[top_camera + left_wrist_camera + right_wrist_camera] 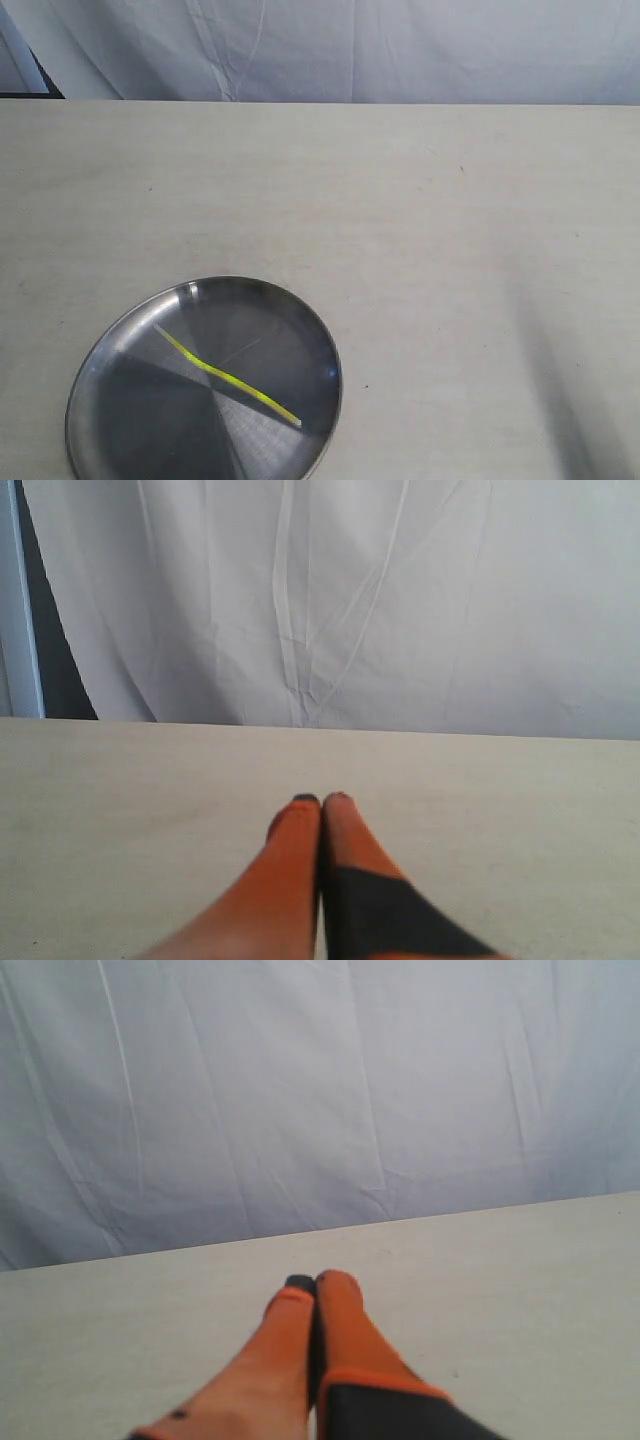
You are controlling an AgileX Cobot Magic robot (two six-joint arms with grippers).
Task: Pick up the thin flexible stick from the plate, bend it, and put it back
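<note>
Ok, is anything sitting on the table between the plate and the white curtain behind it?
No. In the exterior view only bare table runs from the plate to the white curtain. The stick lies inside the plate.

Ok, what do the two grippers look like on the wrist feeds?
The left gripper has two tapered orange fingers, one tip capped black, and one finger black toward its base. The right gripper looks much the same, but its black base has an orange edge and the other finger bears a small dark dot. No cables show.
</note>
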